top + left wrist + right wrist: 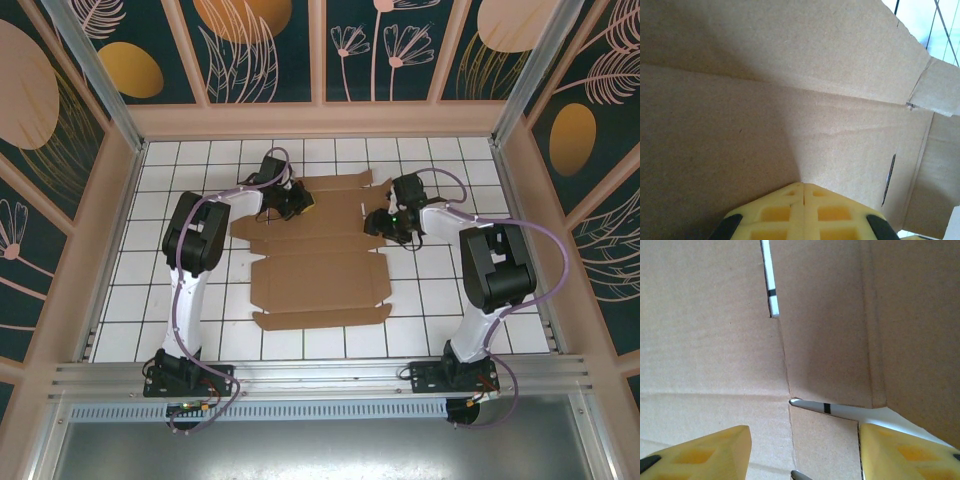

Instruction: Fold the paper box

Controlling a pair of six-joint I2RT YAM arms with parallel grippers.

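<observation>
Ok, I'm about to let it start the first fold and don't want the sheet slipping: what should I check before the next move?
1. Paper box lies unfolded, wholly on the tiled table: ok.
2. Left gripper shut, over the sheet's far left part: ok.
3. Left fingertips pressing the cardboard down: cannot tell.
4. Right gripper open above a flap cut: ok.
5. A flap held between fingers: not ok.

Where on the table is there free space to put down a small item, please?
The table is bare left of the left arm, along the near edge in front of the box, and between the box and the right arm. The far middle is crowded: the left gripper and right gripper are over the box there.
</observation>
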